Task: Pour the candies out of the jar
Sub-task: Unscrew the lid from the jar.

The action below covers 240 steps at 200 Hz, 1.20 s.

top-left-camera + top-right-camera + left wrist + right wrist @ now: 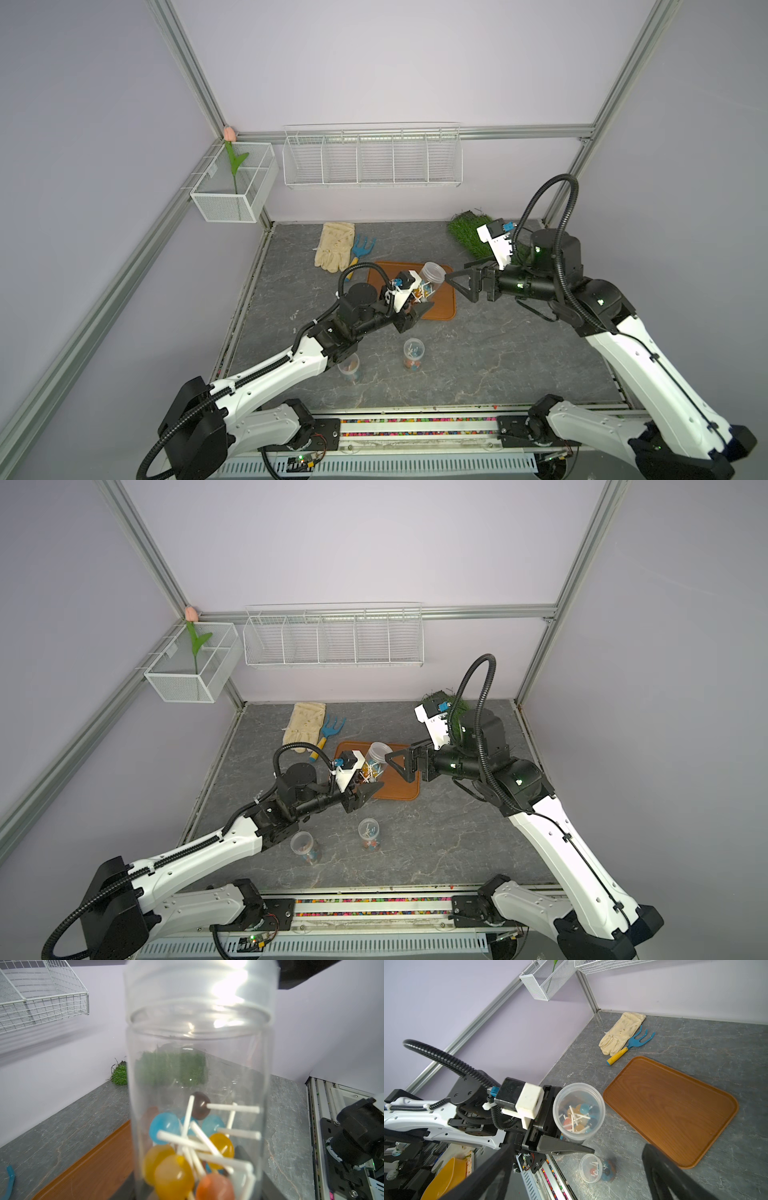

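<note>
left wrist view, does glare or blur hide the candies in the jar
Left wrist view: glare whitens the jar neck, the grass patch smears through the plastic, yet the candies are readable, slightly soft nearest the lens. Right wrist view: jar and candies sharp; only the right gripper's fingers blur in front.

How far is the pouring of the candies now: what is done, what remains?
Done: the left gripper is shut on the jar, holding it near the brown tray. In hand: the right gripper stands open by the jar's mouth. Remaining: the lid is still on, the lollipops all lie at the jar's bottom and the tray is bare, so the pour itself is not yet done.
</note>
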Each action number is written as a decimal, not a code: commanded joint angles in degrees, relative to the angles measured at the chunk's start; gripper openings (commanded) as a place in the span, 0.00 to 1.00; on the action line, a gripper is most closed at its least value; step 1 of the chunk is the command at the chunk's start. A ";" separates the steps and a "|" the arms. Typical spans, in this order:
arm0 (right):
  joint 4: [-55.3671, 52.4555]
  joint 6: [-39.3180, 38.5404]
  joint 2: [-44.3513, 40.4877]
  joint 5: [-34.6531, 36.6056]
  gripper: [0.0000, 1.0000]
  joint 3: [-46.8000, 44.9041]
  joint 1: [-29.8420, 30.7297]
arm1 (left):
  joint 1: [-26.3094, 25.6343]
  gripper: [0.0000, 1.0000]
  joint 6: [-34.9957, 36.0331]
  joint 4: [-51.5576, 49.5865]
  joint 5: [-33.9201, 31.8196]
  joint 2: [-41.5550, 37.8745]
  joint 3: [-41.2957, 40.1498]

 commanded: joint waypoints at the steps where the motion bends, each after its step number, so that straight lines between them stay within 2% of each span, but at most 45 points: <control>1: 2.25 1.30 -0.54 0.61 0.98 -0.66 -0.11 | -0.35 0.41 -0.93 2.65 -1.03 -0.90 -0.09; 36: 3.78 2.39 0.51 1.57 0.95 -0.85 1.28 | -0.62 0.41 -0.93 3.24 -1.63 -0.47 -0.09; 79: 5.43 2.78 3.43 7.08 0.91 -0.26 5.40 | -1.42 0.41 -0.94 4.14 -2.05 0.68 0.19; 110: 7.54 3.74 4.94 9.52 0.89 -0.73 6.25 | -2.01 0.41 -0.93 4.50 -2.90 0.76 0.17; 126: 8.83 4.50 5.73 9.73 0.87 -0.85 6.41 | -2.27 0.41 -1.02 4.50 -3.12 1.02 0.36; 163: 9.90 4.97 7.07 9.50 0.72 -0.78 6.65 | -2.71 0.42 -0.94 4.59 -2.97 1.39 0.55; 240: 9.92 5.30 8.12 6.53 0.69 -1.28 6.86 | -2.80 0.42 -1.63 6.32 -3.09 1.74 0.70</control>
